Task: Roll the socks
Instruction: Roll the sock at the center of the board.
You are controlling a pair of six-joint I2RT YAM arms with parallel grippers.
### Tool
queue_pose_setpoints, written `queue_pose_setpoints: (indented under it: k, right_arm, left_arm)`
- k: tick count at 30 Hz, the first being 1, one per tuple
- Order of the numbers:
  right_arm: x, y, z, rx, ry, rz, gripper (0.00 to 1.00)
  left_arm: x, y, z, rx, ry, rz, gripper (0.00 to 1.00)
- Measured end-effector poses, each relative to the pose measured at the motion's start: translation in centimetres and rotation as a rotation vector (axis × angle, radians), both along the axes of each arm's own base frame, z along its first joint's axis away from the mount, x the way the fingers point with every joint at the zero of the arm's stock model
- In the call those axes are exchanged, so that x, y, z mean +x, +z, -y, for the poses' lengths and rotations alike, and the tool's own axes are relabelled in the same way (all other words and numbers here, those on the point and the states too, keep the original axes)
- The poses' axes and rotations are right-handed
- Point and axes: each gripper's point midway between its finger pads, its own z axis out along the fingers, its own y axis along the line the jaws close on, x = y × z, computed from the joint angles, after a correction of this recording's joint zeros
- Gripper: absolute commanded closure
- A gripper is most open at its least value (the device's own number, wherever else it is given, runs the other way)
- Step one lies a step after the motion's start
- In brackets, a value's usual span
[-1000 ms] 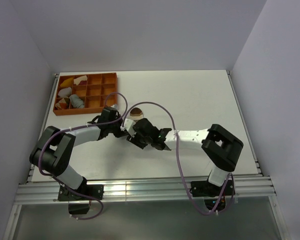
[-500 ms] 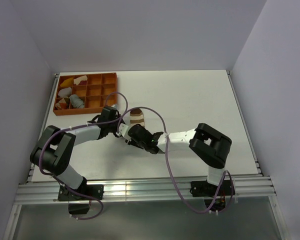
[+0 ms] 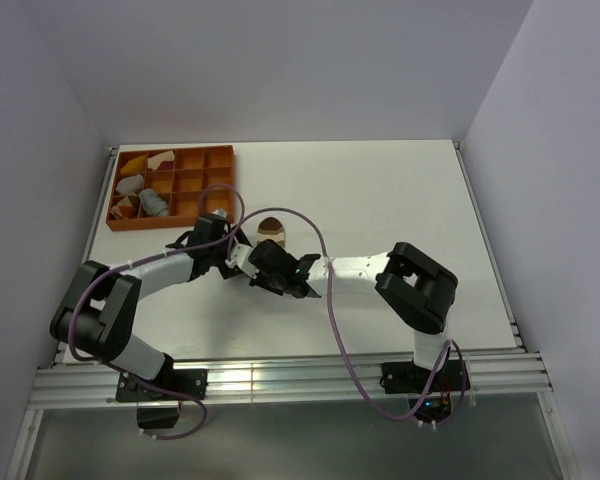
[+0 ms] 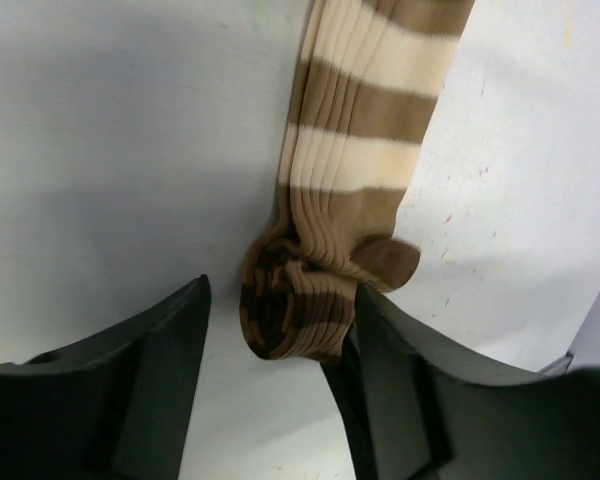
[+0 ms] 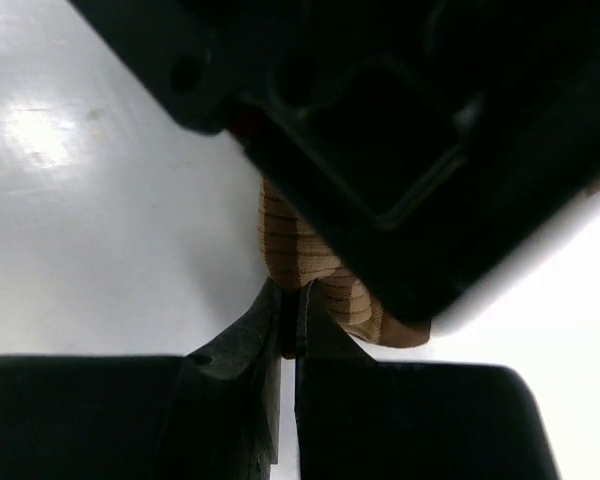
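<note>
Position of the work piece: the brown fabric ankle sock with cream-white stripes (image 3: 272, 228) lies on the white table (image 3: 400, 200), left of the table's centre and just beyond the point where the two arms meet. In the left wrist view the sock (image 4: 350, 150) lies flat along most of its length. The end nearest the camera is coiled into a small tight roll.

Left gripper (image 4: 282, 295): released. The two black fingers (image 4: 130, 380) stand apart, one on each side of the rolled end. The finger on the right of that view lies against the roll. The other finger is clear of it, with bare table showing between.

Right gripper (image 5: 288, 300): clenched. The jaws are pressed together with only a thin dark seam between them. The tips rest against the lower edge of the sock (image 5: 300, 255). It cannot be determined whether any fabric is nipped between them.

Storage: an orange compartmented tray (image 3: 170, 226) sits at the far left corner of the table, well apart from the striped sock. A grey rolled sock (image 3: 152, 203) occupies one of its front left compartments, too small to show detail. Yellow and white cloth pieces (image 3: 130, 184) fill neighbouring compartments on the tray's left side.
</note>
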Motion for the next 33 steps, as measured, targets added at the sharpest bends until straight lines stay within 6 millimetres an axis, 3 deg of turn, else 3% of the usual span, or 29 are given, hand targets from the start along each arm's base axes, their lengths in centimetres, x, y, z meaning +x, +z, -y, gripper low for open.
queue_pose_setpoints:
  k: [7,12,17,18,26,33]
  right_arm:
    - [-1.3,0.1,-1.7,0.023,0.085,-0.221,1.0]
    - [-2.1,0.1,-2.9,0.043,0.144,-0.387,1.0]
    - [-2.1,0.2,-2.8,0.06,0.154,-0.484,1.0]
    - [-2.1,0.2,-2.8,0.062,0.156,-0.493,1.0]
    - [-2.9,0.2,-2.6,0.056,0.166,-0.547,1.0]
    - [-3.0,0.2,-2.6,0.073,0.189,-0.618,1.0]
  left_arm:
    - [0.4,1.8,-3.8,0.021,0.155,0.072,0.32]
    - [0.2,1.0,-5.7,0.034,0.21,0.061,0.4]
    - [1.0,-0.8,-5.0,0.031,0.176,0.025,0.5]
    - [1.3,-0.9,-4.7,0.022,0.169,0.021,0.55]
    - [4.6,-1.3,-3.1,0.01,0.135,0.039,0.68]
    - [6.1,-1.8,-1.3,-0.006,0.084,0.058,0.96]
